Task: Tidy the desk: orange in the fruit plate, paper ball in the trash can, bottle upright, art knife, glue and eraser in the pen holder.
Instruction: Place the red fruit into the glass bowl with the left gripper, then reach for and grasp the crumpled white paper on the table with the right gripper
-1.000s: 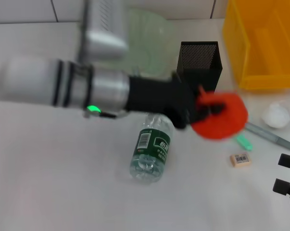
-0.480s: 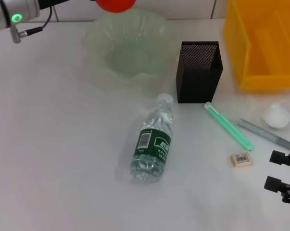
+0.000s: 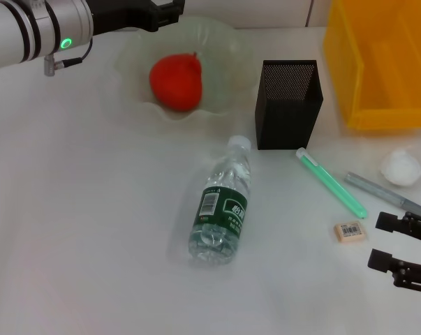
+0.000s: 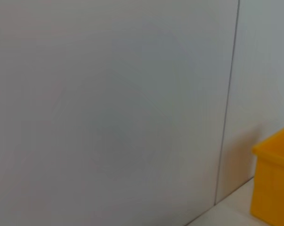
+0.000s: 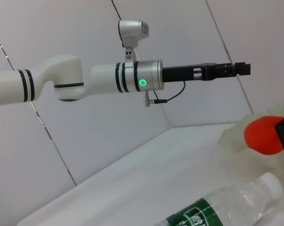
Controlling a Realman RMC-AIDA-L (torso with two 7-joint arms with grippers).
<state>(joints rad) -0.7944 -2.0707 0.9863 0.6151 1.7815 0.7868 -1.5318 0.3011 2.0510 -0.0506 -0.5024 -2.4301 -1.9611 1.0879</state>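
My left gripper [image 3: 170,8] hangs empty at the far left above the fruit plate [image 3: 224,49]; I cannot tell its spread. The orange [image 3: 176,82] sits inside. The bottle [image 3: 223,204] lies on the desk [image 3: 84,230], cap pointing far. My right gripper [image 3: 399,244] waits open, near right.

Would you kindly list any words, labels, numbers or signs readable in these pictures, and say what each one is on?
None can be quoted as it reads.
Bottle: dark green label with a white barcode panel and white characters, too blurred to read.
Eraser: white barcode label, too small to read.
Glue, art knife, trash can, pen holder: no visible text.
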